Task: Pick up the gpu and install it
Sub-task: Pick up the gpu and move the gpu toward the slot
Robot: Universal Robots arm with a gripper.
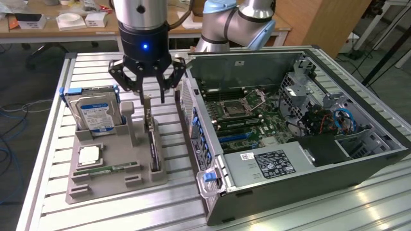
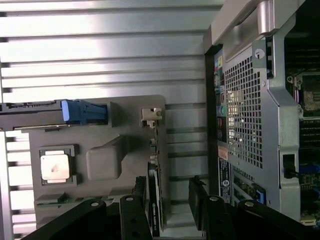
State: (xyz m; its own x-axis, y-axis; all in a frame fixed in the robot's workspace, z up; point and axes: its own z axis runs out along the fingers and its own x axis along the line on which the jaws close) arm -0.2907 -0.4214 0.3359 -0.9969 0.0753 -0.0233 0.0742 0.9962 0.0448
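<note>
The gpu (image 1: 153, 144) is sitting right under the end effector (image 1: 149, 91), which is hanging partly open and holding nothing. The card is standing on its edge in a tray (image 1: 103, 187) slot, so it looks easy to grab. The open computer (image 1: 289, 120) is lying just beside it on the table (image 1: 83, 67).

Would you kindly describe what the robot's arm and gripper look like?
The arm is a silvery-grey tube with rounded joints and light blue caps. Its wrist section is black with a small glowing blue light. The gripper is black, with two fingers built from bolted linkage bars. A dark cable loops beside the arm.
</note>
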